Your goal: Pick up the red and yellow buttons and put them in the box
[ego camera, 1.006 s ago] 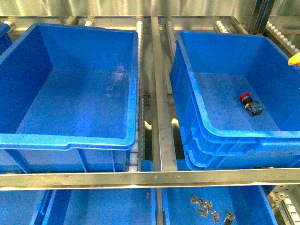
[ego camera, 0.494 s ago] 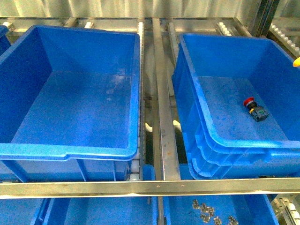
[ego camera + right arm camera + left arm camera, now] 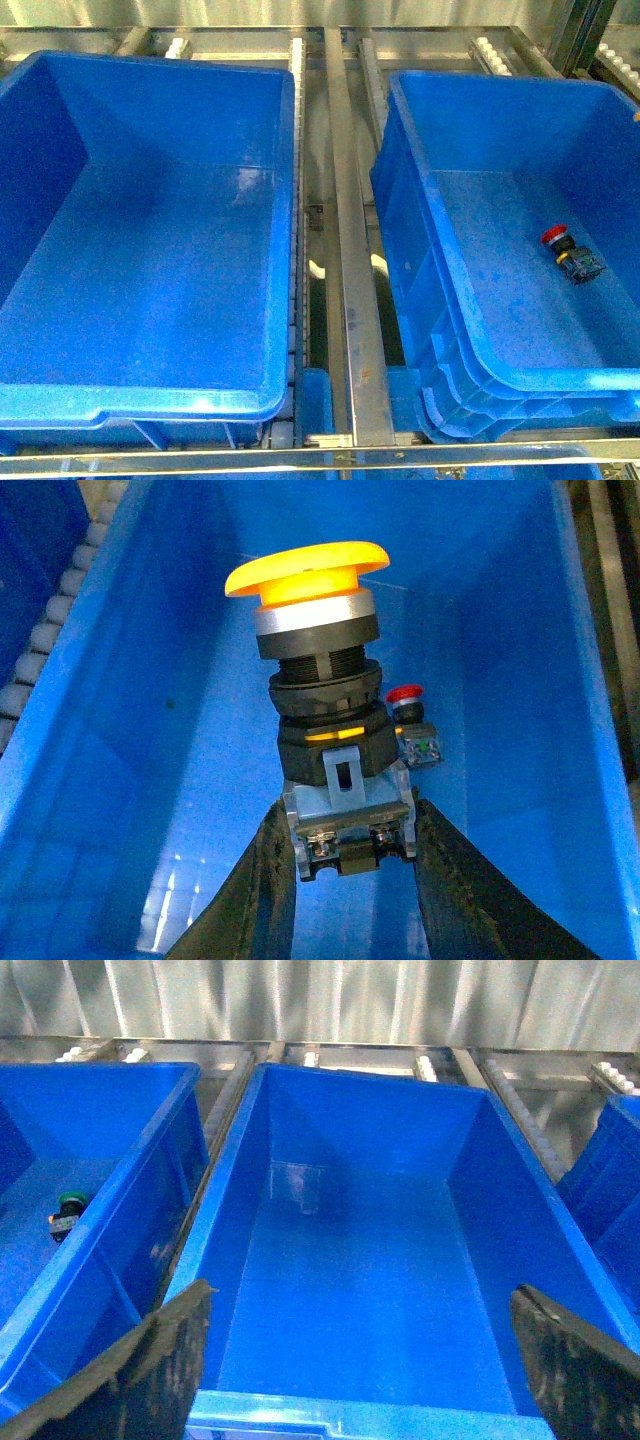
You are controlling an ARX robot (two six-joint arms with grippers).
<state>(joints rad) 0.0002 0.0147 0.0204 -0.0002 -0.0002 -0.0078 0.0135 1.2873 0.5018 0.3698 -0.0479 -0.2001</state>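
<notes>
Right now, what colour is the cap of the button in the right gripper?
Yellow-orange; the button held in the right gripper shows best in the right wrist view.

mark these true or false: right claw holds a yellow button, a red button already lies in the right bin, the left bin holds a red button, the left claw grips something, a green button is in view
1. The right claw holds a yellow button: true.
2. A red button lies in the nested bin on the right: true.
3. The large left bin holds a red button: false, nothing shows inside it.
4. The left claw grips something: false, it is open with nothing between its fingers.
5. A green button is in view: true, in another bin in the left wrist view.
</notes>
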